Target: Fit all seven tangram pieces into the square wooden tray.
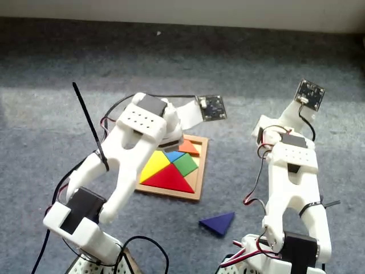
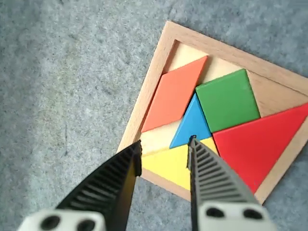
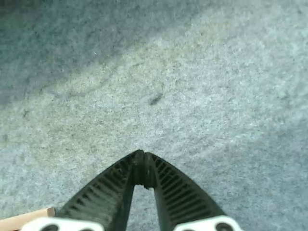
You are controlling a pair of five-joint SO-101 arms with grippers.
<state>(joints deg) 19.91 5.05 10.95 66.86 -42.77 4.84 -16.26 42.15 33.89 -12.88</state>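
Square wooden tray (image 1: 171,194) lies on grey carpet (image 1: 256,68), left of centre. It holds a red triangle (image 2: 255,144), yellow triangle (image 2: 168,166), green square (image 2: 226,101), small light-blue triangle (image 2: 192,122) and orange parallelogram (image 2: 175,91). A dark blue triangle (image 1: 218,222) lies on the carpet, near-right of the tray and apart from it. Left gripper (image 2: 164,147): jaws parted, nothing held, above the tray's far side by the yellow triangle. Right gripper (image 3: 143,159): jaws closed tip to tip, empty, over carpet at right.

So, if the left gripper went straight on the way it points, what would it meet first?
Probably the yellow triangle in the wooden tray, beside the blue triangle; the open left gripper points down at it, but depth is unclear.
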